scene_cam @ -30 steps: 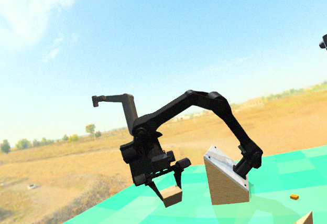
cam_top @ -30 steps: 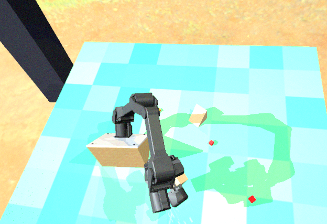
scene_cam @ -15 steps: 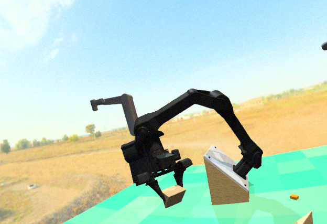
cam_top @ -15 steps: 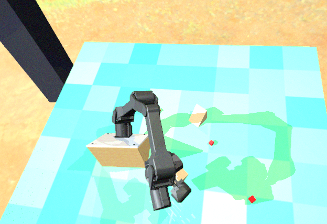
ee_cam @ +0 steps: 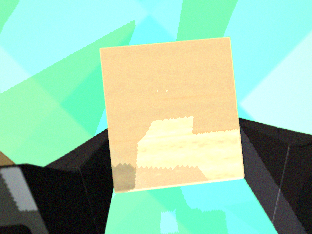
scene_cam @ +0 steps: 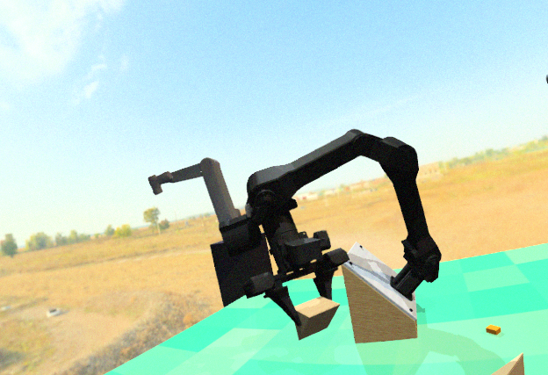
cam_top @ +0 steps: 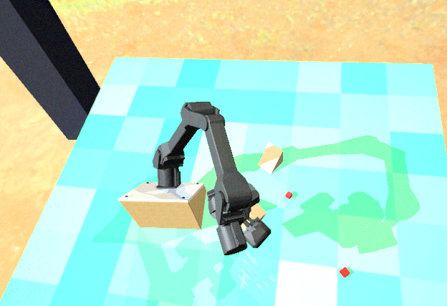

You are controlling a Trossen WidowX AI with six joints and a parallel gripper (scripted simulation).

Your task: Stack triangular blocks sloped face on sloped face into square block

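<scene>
My gripper [scene_cam: 312,310] [ee_cam: 168,127] is shut on a light wooden triangular block [cam_top: 258,212] [scene_cam: 316,316] [ee_cam: 167,82]. The fingers press on its two opposite ends, and it hangs tilted above the table in the exterior view. A square face of it fills the middle of the wrist view, and the arm hides part of it in the top view. The other triangular block [cam_top: 271,153] [scene_cam: 516,367] rests apart on the table, to the right of the arm in the top view. Only its tip shows at the bottom right of the exterior view.
Two small red cubes [cam_top: 288,195] [cam_top: 344,271] lie on the table. A small orange block [scene_cam: 493,329] lies right of the arm's wedge-shaped wooden base [cam_top: 165,214] [scene_cam: 376,313]. A dark post [cam_top: 39,53] stands beyond the left edge. Another arm [scene_cam: 216,189] shows behind mine.
</scene>
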